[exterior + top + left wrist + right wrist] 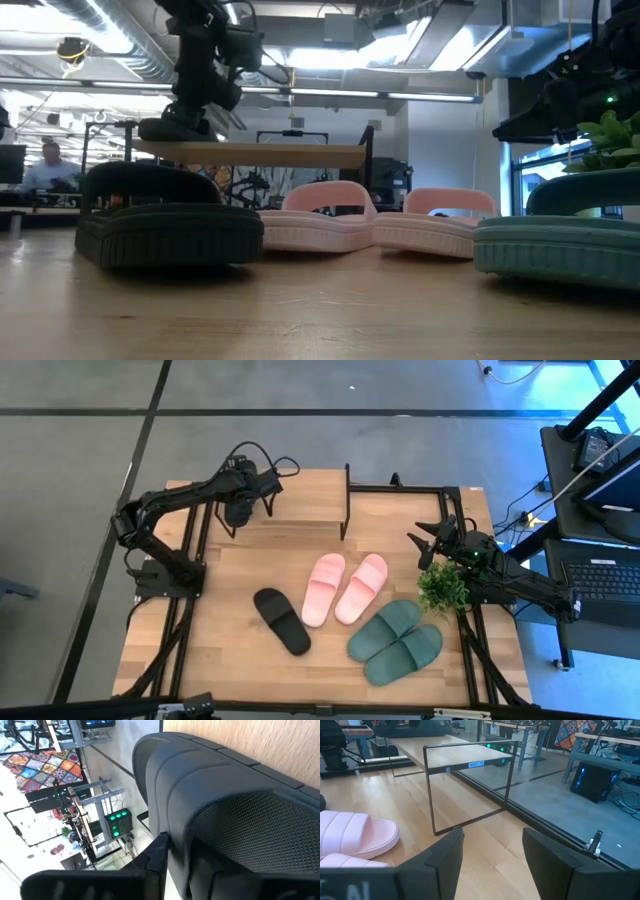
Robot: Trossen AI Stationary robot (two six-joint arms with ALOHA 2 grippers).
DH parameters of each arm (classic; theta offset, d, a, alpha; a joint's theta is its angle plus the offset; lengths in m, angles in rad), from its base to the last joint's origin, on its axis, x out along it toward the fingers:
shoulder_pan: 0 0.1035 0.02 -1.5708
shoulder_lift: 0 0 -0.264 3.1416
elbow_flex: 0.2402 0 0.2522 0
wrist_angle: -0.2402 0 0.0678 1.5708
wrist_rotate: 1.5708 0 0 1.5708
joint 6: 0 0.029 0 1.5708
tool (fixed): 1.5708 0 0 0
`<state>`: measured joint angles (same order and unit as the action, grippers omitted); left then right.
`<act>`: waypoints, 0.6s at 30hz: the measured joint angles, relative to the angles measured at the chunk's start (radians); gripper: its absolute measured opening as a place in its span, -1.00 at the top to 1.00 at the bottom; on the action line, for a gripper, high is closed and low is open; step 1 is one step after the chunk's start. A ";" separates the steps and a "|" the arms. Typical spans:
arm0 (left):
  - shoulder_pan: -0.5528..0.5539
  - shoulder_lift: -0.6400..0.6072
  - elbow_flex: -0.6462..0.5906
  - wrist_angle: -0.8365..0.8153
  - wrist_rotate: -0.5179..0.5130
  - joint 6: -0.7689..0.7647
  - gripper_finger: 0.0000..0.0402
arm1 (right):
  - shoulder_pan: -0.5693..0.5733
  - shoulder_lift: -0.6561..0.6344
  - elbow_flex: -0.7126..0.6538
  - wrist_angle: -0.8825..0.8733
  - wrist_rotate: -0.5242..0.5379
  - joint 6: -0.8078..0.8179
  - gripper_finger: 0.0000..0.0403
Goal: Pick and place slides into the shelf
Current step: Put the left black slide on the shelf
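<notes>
One black slide [235, 815] lies sole-down on the left end of the shelf's plank top [300, 508], with my left gripper [240, 510] right over it and shut on it. The other black slide [282, 621], the pale pink pair [323, 588] [361, 587] and the dark green pair [386, 627] [405, 653] lie soles-down on the table in front of the shelf. My right gripper [492, 855] hovers open at the table's right side, beyond the green pair, pointing at the shelf's right end [455, 752]. My left gripper comes down from above on the black slide [178, 128] on the shelf top [260, 153]. One finger [155, 862] lies against the slide's outer side beside the strap [240, 805]; the other finger shows on the other side of the strap's edge. The slide's sole rests on the plank.
A small green plant [443, 588] stands at the table's right edge, right beside my right arm and next to the green slides. Black frame bars [420, 490] run along the table's far right. Bare wood lies at the near left of the table [200, 650].
</notes>
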<state>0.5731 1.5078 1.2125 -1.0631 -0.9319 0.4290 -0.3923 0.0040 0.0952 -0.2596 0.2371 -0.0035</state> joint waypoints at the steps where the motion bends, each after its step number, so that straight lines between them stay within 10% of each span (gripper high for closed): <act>1: 0.000 0.000 0.000 0.000 0.000 0.000 0.72 | 0.000 0.000 0.000 0.000 0.000 0.000 -0.02; 18: -0.013 -0.004 0.003 -0.025 -0.033 -0.003 0.24 | 0.000 0.000 0.000 0.000 0.000 0.002 -0.02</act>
<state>0.5597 1.5041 1.2154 -1.0884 -0.9647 0.4262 -0.3923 0.0040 0.0952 -0.2596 0.2371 -0.0012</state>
